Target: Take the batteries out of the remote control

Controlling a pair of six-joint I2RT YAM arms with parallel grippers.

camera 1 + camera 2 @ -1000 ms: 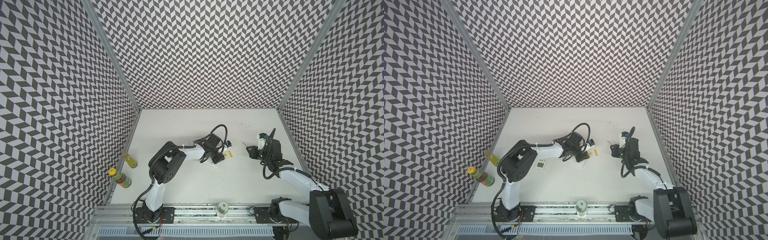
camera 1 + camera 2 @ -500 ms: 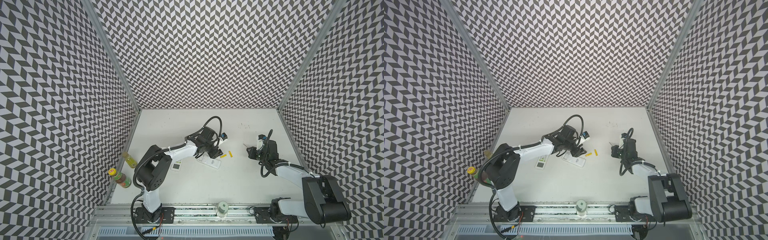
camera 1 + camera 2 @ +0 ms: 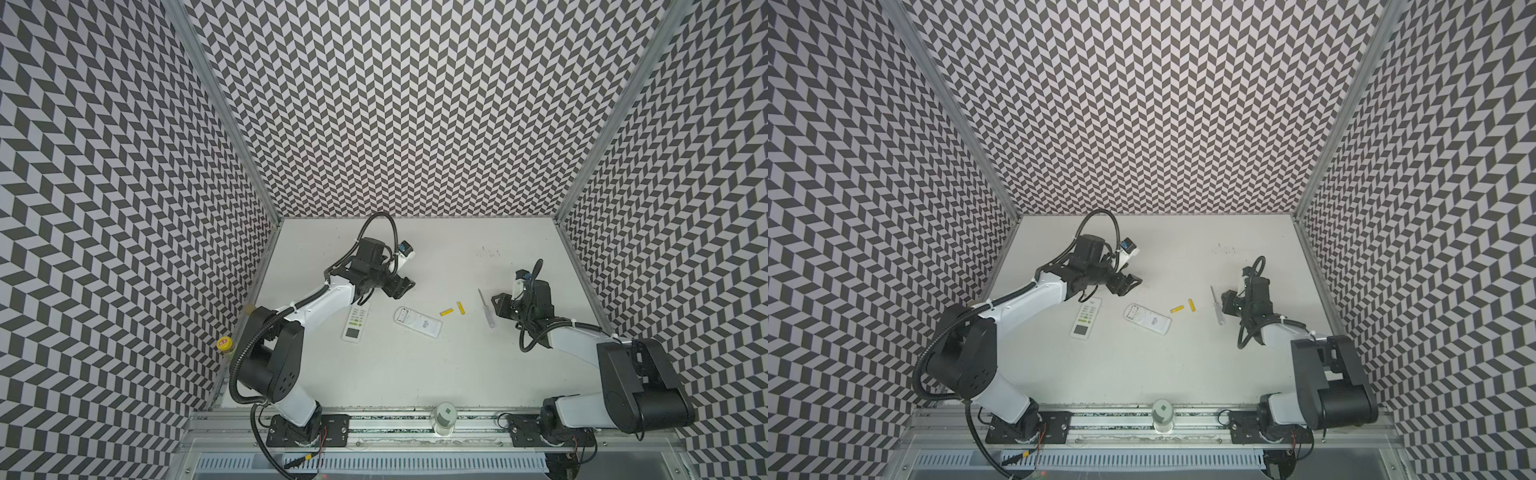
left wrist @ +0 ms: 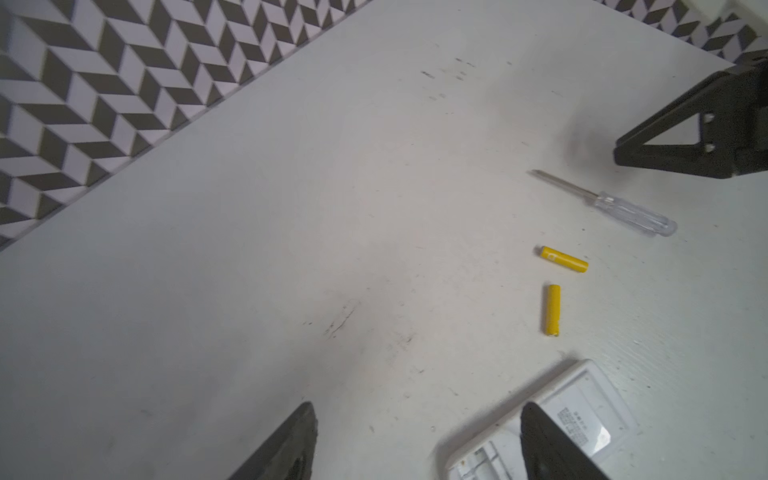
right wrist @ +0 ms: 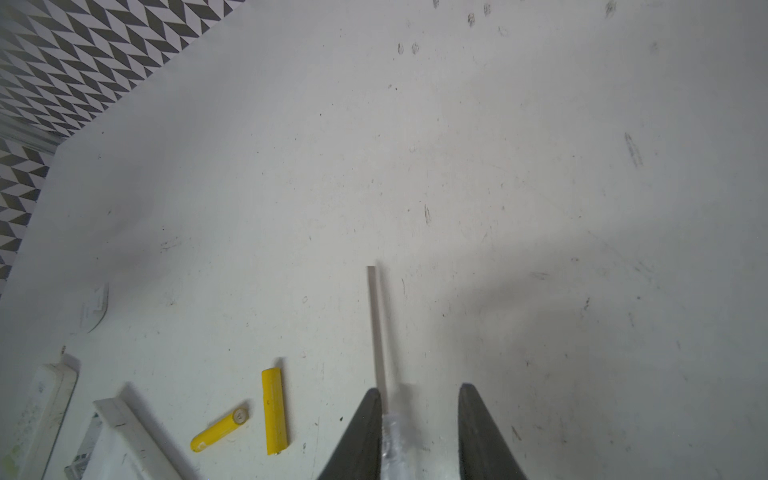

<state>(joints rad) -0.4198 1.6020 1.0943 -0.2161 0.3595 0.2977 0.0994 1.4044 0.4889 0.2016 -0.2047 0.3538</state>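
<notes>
Two yellow batteries (image 3: 446, 311) (image 3: 460, 307) lie loose on the white table, right of a white remote control (image 3: 417, 322) that rests back up. They show in both top views and in both wrist views (image 4: 565, 259) (image 5: 274, 409). My left gripper (image 3: 401, 286) hovers behind this remote, open and empty (image 4: 415, 415). My right gripper (image 3: 498, 301) is open just right of a clear-handled screwdriver (image 3: 486, 309). The screwdriver (image 5: 377, 328) lies on the table clear of the fingers.
A second white remote (image 3: 356, 322) lies face up under the left forearm. A yellow-capped bottle (image 3: 224, 345) stands by the left wall. A white cylinder (image 3: 444, 417) sits on the front rail. Patterned walls close three sides.
My left gripper lifted off the back-up remote, moved back-left and opened wide. My right gripper opened and the screwdriver now lies on the table.
</notes>
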